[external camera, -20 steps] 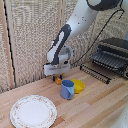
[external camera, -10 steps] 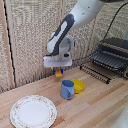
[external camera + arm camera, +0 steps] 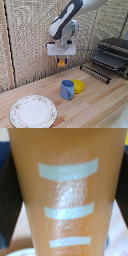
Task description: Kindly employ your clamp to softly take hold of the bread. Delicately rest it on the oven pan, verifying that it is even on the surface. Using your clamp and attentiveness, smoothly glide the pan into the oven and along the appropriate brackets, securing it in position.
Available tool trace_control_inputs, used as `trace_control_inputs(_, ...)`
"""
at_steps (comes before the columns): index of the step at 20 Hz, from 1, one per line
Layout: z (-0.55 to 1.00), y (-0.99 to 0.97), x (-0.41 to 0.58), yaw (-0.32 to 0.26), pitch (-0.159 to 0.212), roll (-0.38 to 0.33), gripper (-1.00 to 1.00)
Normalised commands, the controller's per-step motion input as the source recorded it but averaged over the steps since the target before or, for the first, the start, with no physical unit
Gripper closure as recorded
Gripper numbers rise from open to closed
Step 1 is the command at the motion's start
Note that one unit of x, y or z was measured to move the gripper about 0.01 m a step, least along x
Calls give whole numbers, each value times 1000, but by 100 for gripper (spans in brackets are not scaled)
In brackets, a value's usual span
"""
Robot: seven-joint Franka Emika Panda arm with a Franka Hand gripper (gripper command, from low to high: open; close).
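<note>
We see the gripper point(image 3: 61, 60) hanging in the air above the tabletop point(image 3: 95, 107), its fingers clenched on the bread point(image 3: 61, 63), a small orange-yellow chunk that shows just under the white gripper block. The fingertips themselves are too small and blurred for us to make out in the exterior view. In the wrist view the bread point(image 3: 67, 193) fills nearly the whole picture as a glossy orange surface crossed by three pale bars, and it hides almost everything beneath; only dark edges show at either side, and we cannot tell what the pale sliver at the lower corner is. Below the held bread, a blue mug point(image 3: 67, 89) stands upright on the tabletop, and a round yellow bowl point(image 3: 77, 86) sits touching it or just behind it toward the exterior view's right; the mug covers part of the bowl. Nearer the camera, toward the exterior view's left, lies a patterned white plate point(image 3: 33, 111). Well apart, at the exterior view's right, stands the oven point(image 3: 114, 54), cut off by the picture's edge, with the oven pan point(image 3: 107, 59) of wire bars in its mouth and a long black barred flap point(image 3: 95, 73) lowered in front.
</note>
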Motion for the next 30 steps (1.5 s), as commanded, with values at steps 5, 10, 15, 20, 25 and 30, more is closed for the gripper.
trace_control_inputs(5,791,-587,-36,-191,129,56,100)
trace_control_inputs(10,353,-690,-13,-134,-43,62,100)
trace_control_inputs(15,283,-859,0,-69,-136,47,100)
trace_control_inputs(20,301,-1000,-38,-7,-102,47,100)
trace_control_inputs(25,47,-968,-66,-18,-72,72,100)
trace_control_inputs(30,-75,-751,-3,-140,-137,29,100)
